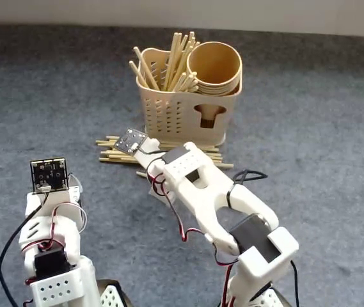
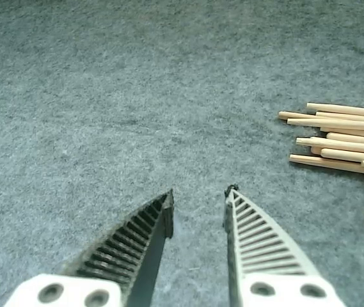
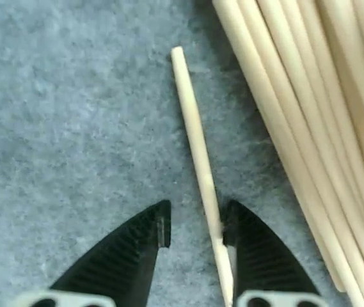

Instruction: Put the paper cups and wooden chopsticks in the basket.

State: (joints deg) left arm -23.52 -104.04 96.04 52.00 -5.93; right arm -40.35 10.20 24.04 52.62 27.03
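A cream slotted basket (image 1: 169,114) stands at the back of the grey carpet. It holds stacked paper cups (image 1: 215,64) and several wooden chopsticks (image 1: 172,57). A pile of loose chopsticks (image 1: 114,153) (image 3: 309,96) (image 2: 341,137) lies on the carpet in front of it. My right arm (image 1: 191,173) is stretched over this pile. Its gripper (image 3: 197,214) is open just above the carpet, and one single chopstick (image 3: 191,121) lies between the fingers, against one of them. My left gripper (image 2: 199,195) is open over bare carpet, with the pile some way off to its side.
The left arm (image 1: 50,217) sits low at the near left, well away from the basket. Grey carpet covers the whole surface, with open room left of the basket and to its right.
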